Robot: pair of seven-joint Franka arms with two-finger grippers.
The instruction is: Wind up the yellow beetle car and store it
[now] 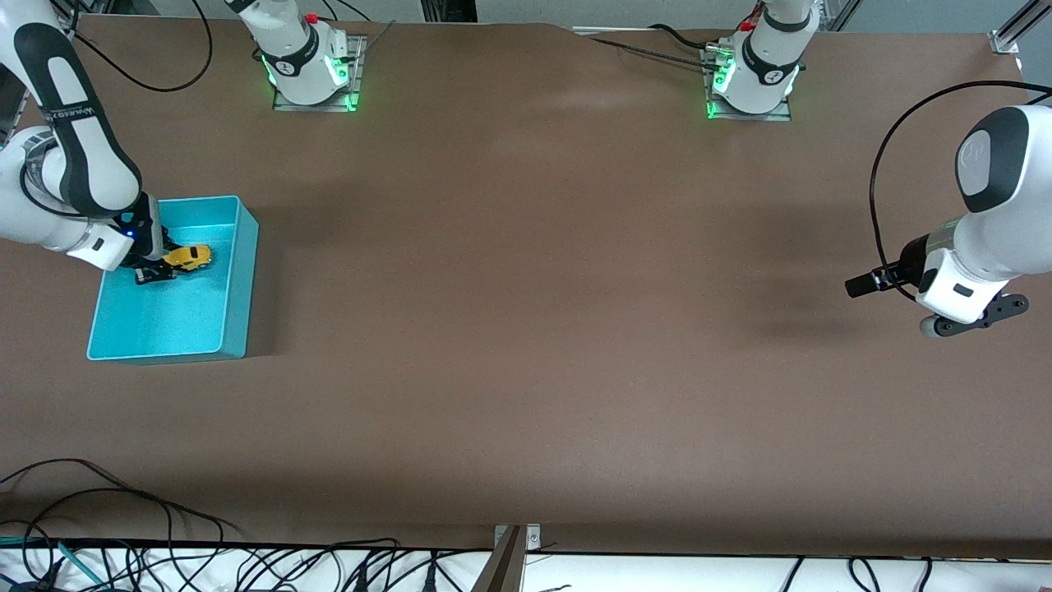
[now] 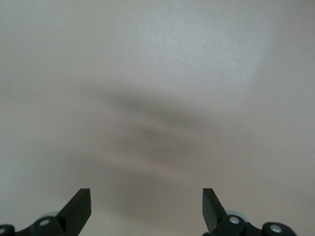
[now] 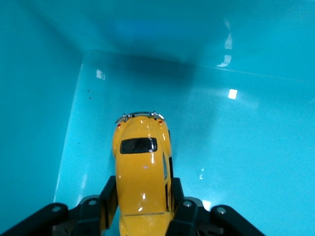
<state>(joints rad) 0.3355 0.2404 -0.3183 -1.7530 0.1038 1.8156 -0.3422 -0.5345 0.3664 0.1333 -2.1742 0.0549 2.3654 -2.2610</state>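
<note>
The yellow beetle car (image 1: 191,257) is inside the turquoise bin (image 1: 243,288), near the bin's end farther from the front camera. My right gripper (image 1: 164,265) reaches down into the bin and is shut on the car's sides. In the right wrist view the car (image 3: 141,162) sits between the fingers (image 3: 109,196) of my right gripper (image 3: 142,204), low over the bin's floor (image 3: 246,147). My left gripper (image 1: 978,319) is open and empty, held above the bare table at the left arm's end; it also shows in the left wrist view (image 2: 146,209).
The brown table (image 1: 526,329) spreads between the bin and the left arm. Both arm bases (image 1: 308,66) stand along the table's edge farthest from the front camera. Loose cables (image 1: 164,559) lie past the table's nearest edge.
</note>
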